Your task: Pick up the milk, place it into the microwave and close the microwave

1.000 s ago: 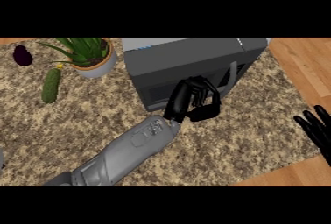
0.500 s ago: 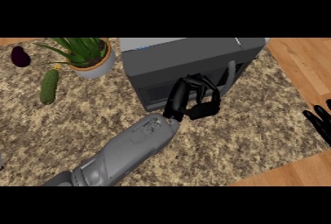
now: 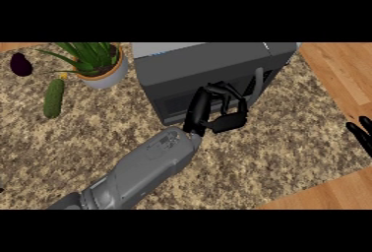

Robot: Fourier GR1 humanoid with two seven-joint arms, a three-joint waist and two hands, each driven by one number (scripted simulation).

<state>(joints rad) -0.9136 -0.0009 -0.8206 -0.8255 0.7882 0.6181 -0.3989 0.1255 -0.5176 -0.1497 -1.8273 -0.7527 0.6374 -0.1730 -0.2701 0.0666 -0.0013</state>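
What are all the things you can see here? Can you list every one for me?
microwave: one, grey, at the back of the counter, in the middle
potted plant: one, green leaves in a pale pot, just left of the microwave
cucumber: one, green, lying in front of the pot, to its left
eggplant: one, dark purple, far left at the back
counter: one, speckled brown and beige, under everything
wooden surface: one, light brown, along the right side
left hand: one, black on a grey forearm, at the microwave's front
right hand: one, black, open, resting at the right edge
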